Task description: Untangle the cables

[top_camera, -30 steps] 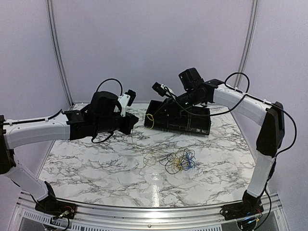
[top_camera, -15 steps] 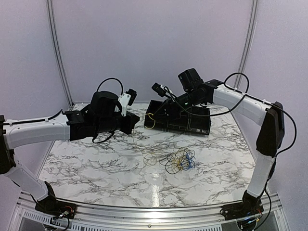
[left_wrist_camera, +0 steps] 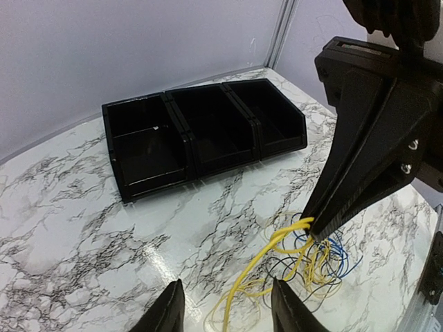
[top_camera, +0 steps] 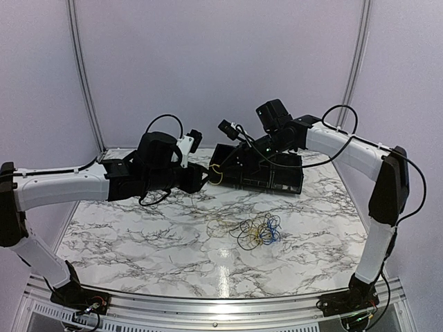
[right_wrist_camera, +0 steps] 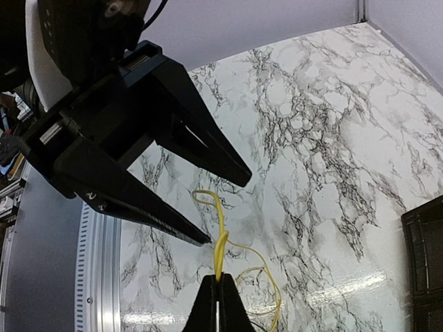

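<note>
A yellow cable [right_wrist_camera: 221, 238] hangs in the air, pinched at the tips of my shut right gripper [right_wrist_camera: 218, 282]. From there it trails down to the tangle of yellow, black and blue cables [top_camera: 259, 230] on the marble table. In the left wrist view the yellow cable [left_wrist_camera: 273, 254] runs from the right gripper [left_wrist_camera: 313, 227] down between my own fingertips. My left gripper [left_wrist_camera: 227, 315] is open, and its fingers [right_wrist_camera: 208, 155] flank the cable's top loop without touching it. From above, the two grippers [top_camera: 202, 180] [top_camera: 216, 168] meet in front of the bins.
A black three-compartment bin [left_wrist_camera: 201, 135] stands at the back of the table [top_camera: 138, 235], behind the two grippers. The table's metal front rail [top_camera: 208, 304] runs between the arm bases. Grey walls close in the back and sides.
My left gripper has opened and shifted right toward the right gripper. The right gripper has shut on the yellow cable. The tangle on the table has stayed put.
</note>
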`<control>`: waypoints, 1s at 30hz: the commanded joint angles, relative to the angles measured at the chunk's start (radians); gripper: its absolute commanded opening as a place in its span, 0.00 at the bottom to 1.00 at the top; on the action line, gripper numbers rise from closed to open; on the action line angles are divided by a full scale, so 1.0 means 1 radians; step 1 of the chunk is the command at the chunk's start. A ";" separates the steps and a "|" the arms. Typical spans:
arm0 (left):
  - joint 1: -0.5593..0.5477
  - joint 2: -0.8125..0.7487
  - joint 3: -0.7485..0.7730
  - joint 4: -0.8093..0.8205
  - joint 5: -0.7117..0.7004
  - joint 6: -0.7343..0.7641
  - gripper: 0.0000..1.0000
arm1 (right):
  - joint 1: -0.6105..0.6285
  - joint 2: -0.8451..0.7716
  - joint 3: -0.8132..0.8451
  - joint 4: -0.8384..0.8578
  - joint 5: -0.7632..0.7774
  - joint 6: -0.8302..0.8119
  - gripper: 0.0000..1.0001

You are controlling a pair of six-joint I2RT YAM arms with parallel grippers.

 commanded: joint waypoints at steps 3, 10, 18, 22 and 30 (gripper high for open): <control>-0.006 0.059 0.045 0.124 0.042 -0.060 0.41 | 0.014 -0.043 -0.008 0.004 -0.031 -0.010 0.00; -0.006 0.090 0.060 0.177 0.060 -0.076 0.32 | 0.024 -0.053 -0.014 0.000 -0.023 -0.016 0.00; -0.006 0.063 0.033 0.173 0.111 -0.079 0.40 | 0.025 -0.060 -0.030 0.004 0.000 -0.024 0.00; 0.001 -0.004 -0.016 0.186 0.252 -0.083 0.47 | 0.025 -0.082 -0.031 0.021 0.004 -0.030 0.00; 0.001 0.047 -0.005 0.191 0.188 -0.134 0.46 | 0.025 -0.085 -0.046 0.015 -0.024 -0.034 0.00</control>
